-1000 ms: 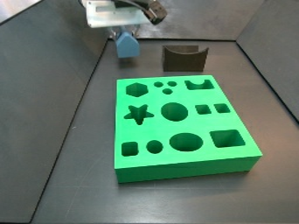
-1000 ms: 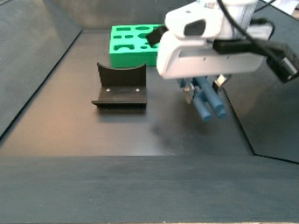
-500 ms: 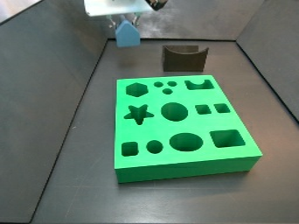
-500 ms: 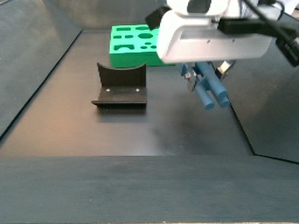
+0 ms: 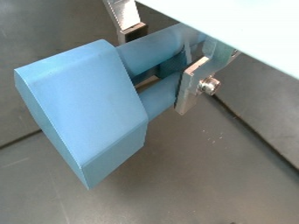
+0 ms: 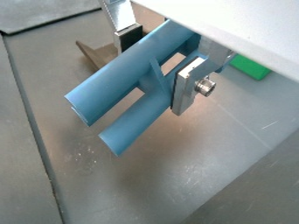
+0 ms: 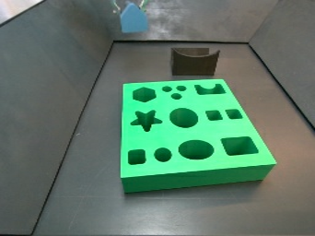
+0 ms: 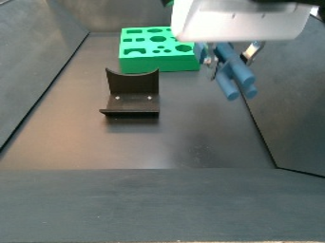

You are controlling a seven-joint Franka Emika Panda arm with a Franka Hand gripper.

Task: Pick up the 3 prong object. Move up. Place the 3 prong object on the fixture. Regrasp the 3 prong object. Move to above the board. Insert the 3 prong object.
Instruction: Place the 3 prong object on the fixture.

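Observation:
My gripper is shut on the 3 prong object, a light steel-blue plastic piece, and holds it high above the dark floor. In a side view only the piece's pointed end and the gripper's fingertips show at the top edge; the rest of the gripper is out of that frame. In both wrist views the silver fingers clamp the blue piece across its bars. The fixture stands on the floor to the left of the piece, and shows in the side view too. The green board lies in the middle.
Grey walls enclose the floor on the left and right. The board shows behind the fixture in a side view. Its top has star, hexagon, round and square cut-outs.
My gripper has risen with the 3 prong object in it, moving further above the floor. The fixture and board have not moved.

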